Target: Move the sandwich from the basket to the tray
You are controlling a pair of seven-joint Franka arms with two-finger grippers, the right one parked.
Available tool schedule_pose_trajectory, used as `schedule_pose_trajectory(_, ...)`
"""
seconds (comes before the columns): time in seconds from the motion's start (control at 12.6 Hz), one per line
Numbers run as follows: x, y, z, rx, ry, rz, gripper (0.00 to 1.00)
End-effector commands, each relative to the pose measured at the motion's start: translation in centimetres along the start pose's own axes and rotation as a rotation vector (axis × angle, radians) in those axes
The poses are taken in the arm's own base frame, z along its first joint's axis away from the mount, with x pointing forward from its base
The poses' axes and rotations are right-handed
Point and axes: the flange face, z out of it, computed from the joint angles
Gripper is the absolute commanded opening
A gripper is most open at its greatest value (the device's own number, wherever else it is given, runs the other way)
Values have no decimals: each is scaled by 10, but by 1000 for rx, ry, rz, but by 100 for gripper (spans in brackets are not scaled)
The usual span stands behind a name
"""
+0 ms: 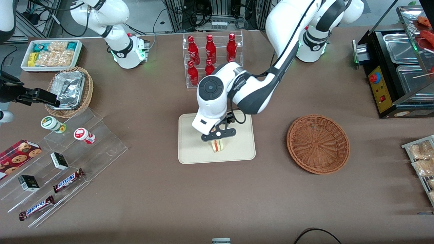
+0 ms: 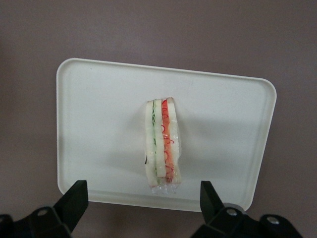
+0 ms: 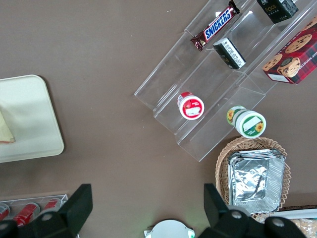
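Sandwich [image 2: 162, 146] stands on edge mid-frame on tray [image 2: 89, 99], directly beneath released hand [image 2: 143, 208], long axis running between its spread fingers.

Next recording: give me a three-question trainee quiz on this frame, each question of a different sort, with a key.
1. True or false: the sandwich is in the basket.
2. Multiple choice: the end effector is A) over the tray, fingers open, above the sandwich; B) shut on the sandwich over the basket; C) parked beside the red bottles.
3. Fill in: the sandwich stands on its edge on the ____.

Key
1. False: it sits on the tray, and the basket is bare inside.
2. A: the wrist view shows both fingers spread wide, clear of the sandwich.
3. Tray.
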Motion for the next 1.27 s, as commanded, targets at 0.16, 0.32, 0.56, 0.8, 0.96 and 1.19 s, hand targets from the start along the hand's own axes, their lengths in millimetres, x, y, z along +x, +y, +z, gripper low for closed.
schedule_pose_trajectory(0.16, 45, -105, -44, 71, -97, 91, 100)
schedule_pose_trajectory(0.32, 57, -164, -62, 72, -121, 179, 100)
schedule_pose_trajectory(0.56, 75, -255, -87, 53, -140, 283, 100)
schedule_pose_trajectory(0.8, 84, -324, -109, 44, -167, 311, 100)
schedule_pose_trajectory(0.96, 79, -343, -131, 57, -153, 305, 100)
schedule_pose_trajectory(1.19, 59, -401, -168, 45, -152, 237, 100)
